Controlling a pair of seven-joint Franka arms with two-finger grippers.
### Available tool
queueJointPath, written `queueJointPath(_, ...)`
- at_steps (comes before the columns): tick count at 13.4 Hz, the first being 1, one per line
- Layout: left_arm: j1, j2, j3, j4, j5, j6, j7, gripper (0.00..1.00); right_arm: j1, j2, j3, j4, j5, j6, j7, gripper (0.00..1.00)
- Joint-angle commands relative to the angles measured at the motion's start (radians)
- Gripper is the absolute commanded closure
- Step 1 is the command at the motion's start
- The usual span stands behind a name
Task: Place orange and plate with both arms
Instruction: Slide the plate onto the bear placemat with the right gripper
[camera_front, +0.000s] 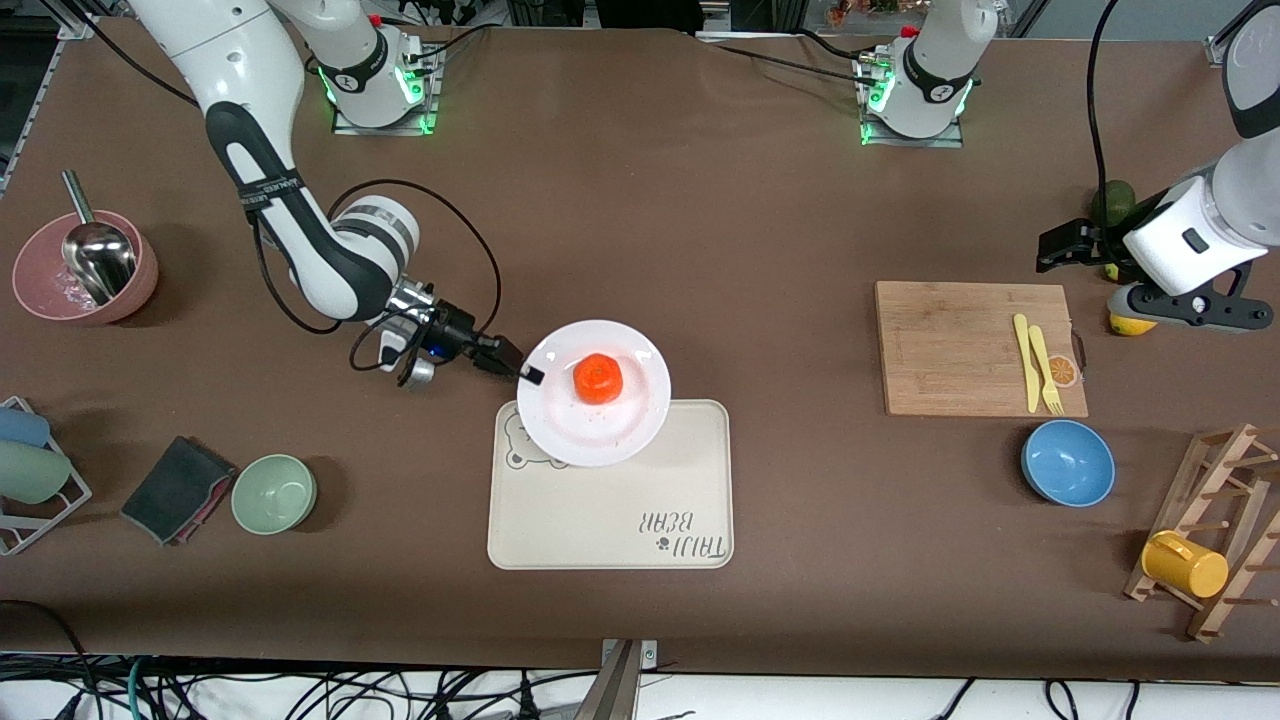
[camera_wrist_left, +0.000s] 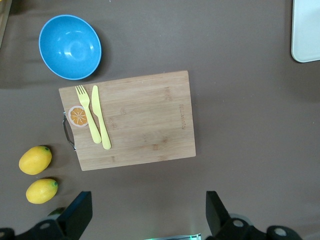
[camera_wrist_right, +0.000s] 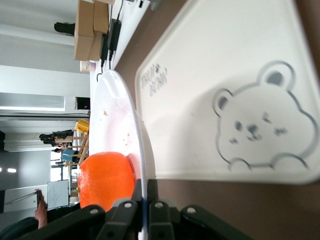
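Observation:
The white plate (camera_front: 550, 410) carries the orange (camera_front: 598, 377) in its middle. It hangs over one long edge of the beige bear tray (camera_front: 610, 520). My right gripper (camera_front: 527, 373) is shut on the plate's rim and holds it well above the tray. In the right wrist view the rim (camera_wrist_right: 131, 115) runs between the two black fingers (camera_wrist_right: 161, 192), with the orange (camera_wrist_right: 106, 180) beside them. My left gripper (camera_wrist_left: 148, 212) is open and empty, up over bare table beside the cutting board (camera_wrist_left: 140, 120), and waits.
A cutting board (camera_front: 970, 345) with a yellow knife and fork, a blue bowl (camera_front: 1068, 462), two lemons (camera_wrist_left: 35, 160) and a mug rack (camera_front: 1215, 540) are at the left arm's end. A pink bowl (camera_front: 85, 268), green bowl (camera_front: 274, 493) and sponge (camera_front: 175, 490) are at the right arm's end.

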Motion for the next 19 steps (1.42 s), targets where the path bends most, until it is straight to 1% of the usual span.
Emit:
queueJointPath(1,-0.001,0.010,-0.003,0.028,0.026,-0.018,0.018,0.00,0.003,0.148,0.005,0.191,-0.084,0.031,0.072,1.00)
queueJointPath(3,-0.001,0.011,-0.003,0.028,0.026,-0.018,0.018,0.00,0.023,0.241,0.005,0.300,-0.095,0.066,0.073,1.00)
queueJointPath(5,-0.001,0.011,-0.003,0.028,0.028,-0.018,0.018,0.00,0.033,0.298,0.005,0.375,-0.139,0.094,0.108,1.00)
queueJointPath(8,0.002,0.011,-0.003,0.028,0.028,-0.018,0.020,0.00,0.038,0.360,0.000,0.446,-0.298,0.120,0.242,1.00)
queueJointPath(9,0.002,0.011,-0.003,0.028,0.028,-0.018,0.020,0.00,0.047,0.381,0.000,0.469,-0.325,0.137,0.258,1.00)
queueJointPath(13,0.008,0.011,-0.003,0.028,0.028,-0.018,0.020,0.00,0.062,0.407,-0.020,0.489,-0.333,0.141,0.266,1.00)
queueJointPath(14,0.008,0.011,-0.003,0.028,0.028,-0.018,0.020,0.00,0.062,0.410,-0.020,0.489,-0.333,0.141,0.266,0.96)
queueJointPath(15,0.008,0.011,-0.003,0.028,0.028,-0.018,0.020,0.00,0.062,0.412,-0.020,0.489,-0.333,0.141,0.266,0.74)
queueJointPath(16,0.008,0.011,-0.003,0.028,0.028,-0.018,0.020,0.00,0.062,0.412,-0.020,0.489,-0.331,0.141,0.266,0.41)
queueJointPath(17,0.008,0.011,-0.003,0.028,0.028,-0.018,0.020,0.00,0.061,0.412,-0.020,0.489,-0.331,0.141,0.276,0.18)
queueJointPath(18,0.008,0.011,-0.003,0.028,0.028,-0.018,0.020,0.00,0.061,0.410,-0.020,0.489,-0.334,0.141,0.296,0.00)
queueJointPath(19,0.007,0.011,-0.003,0.028,0.028,-0.018,0.020,0.00,0.058,0.406,-0.020,0.489,-0.339,0.140,0.300,0.00)
